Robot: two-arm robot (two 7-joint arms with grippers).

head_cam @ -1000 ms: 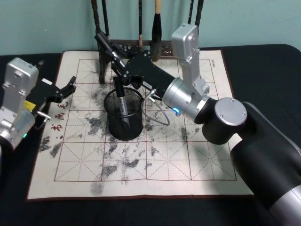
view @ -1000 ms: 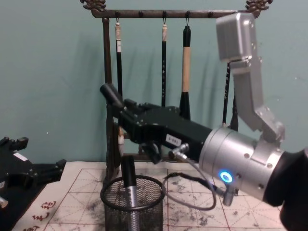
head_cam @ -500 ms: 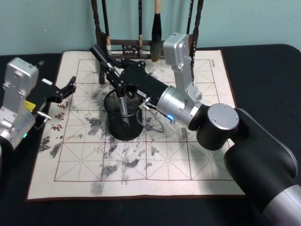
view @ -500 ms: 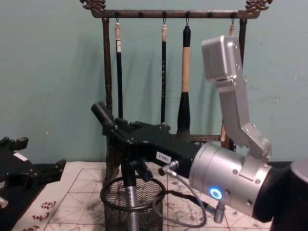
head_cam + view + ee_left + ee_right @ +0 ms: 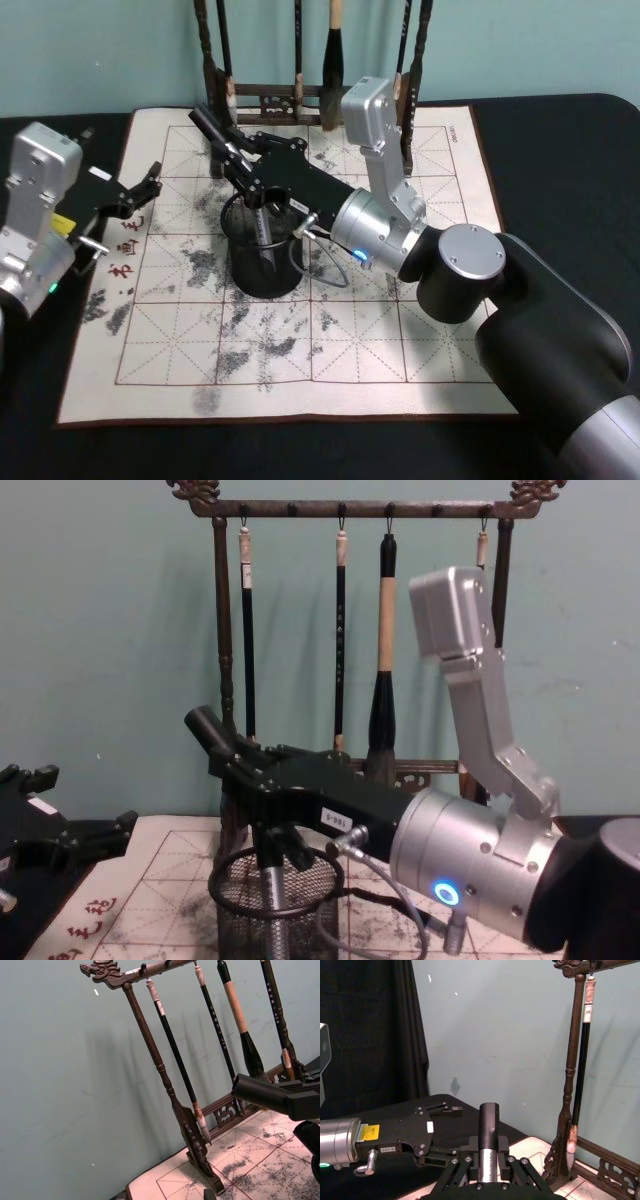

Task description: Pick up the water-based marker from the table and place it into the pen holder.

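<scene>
The pen holder (image 5: 264, 272), a black wire-mesh cup, stands on the white gridded mat (image 5: 400, 330) left of centre. My right gripper (image 5: 258, 202) reaches over its rim from the right and is shut on the water-based marker (image 5: 263, 236). The marker has a silver barrel and a black cap. It is held at a clear slant, its lower end about at the rim of the pen holder (image 5: 240, 910). In the right wrist view the marker (image 5: 489, 1130) sits between the two fingers. My left gripper (image 5: 148, 190) rests open at the mat's left edge, apart from the cup.
A tall dark wooden brush rack (image 5: 300, 95) with several hanging brushes (image 5: 385, 630) stands right behind the cup, close to my right arm. The mat is stained with grey ink. Dark tabletop (image 5: 560, 150) surrounds it.
My right gripper has moved down and a little to the left, lowering the marker to the opening of the mesh cup. The left arm has not moved.
</scene>
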